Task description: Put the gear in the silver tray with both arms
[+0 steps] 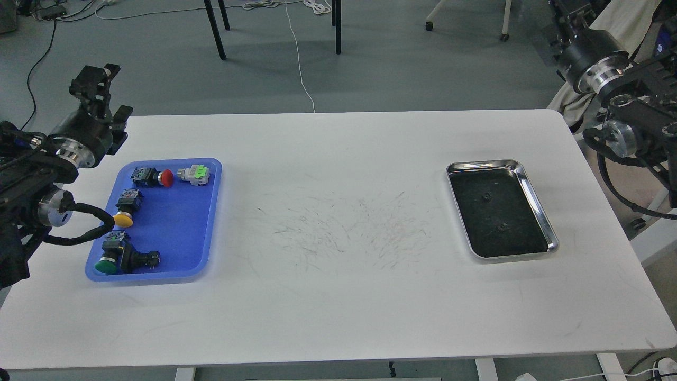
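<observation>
Your silver tray (pixel 534 203) sits on the white table (pixel 338 296) at about three o'clock from the table's middle, well apart from both grippers. Two small dark gears lie on its dark bottom: one gear (pixel 486 196) toward the far end, the second gear (pixel 500 226) nearer you, apart from each other and from the rim.

Your left gripper (pixel 98 87) hangs at about ten o'clock, over the table's far left corner, past the far end of the blue tray (pixel 174 222). It points up and away, and its fingers are dark and spread wide open; nothing shows between them and they touch nothing.

Your right arm (pixel 597 71) is raised at about one o'clock, beyond the table's far right corner. Its far end runs off the top edge, so the gripper's fingertips are out of view.

In the blue tray you have five push-button switches: a red button (pixel 158 178), a grey and green part (pixel 194 174), a yellow button (pixel 125 209), a green button (pixel 109 256) and a black switch (pixel 138 259) just beside it.
</observation>
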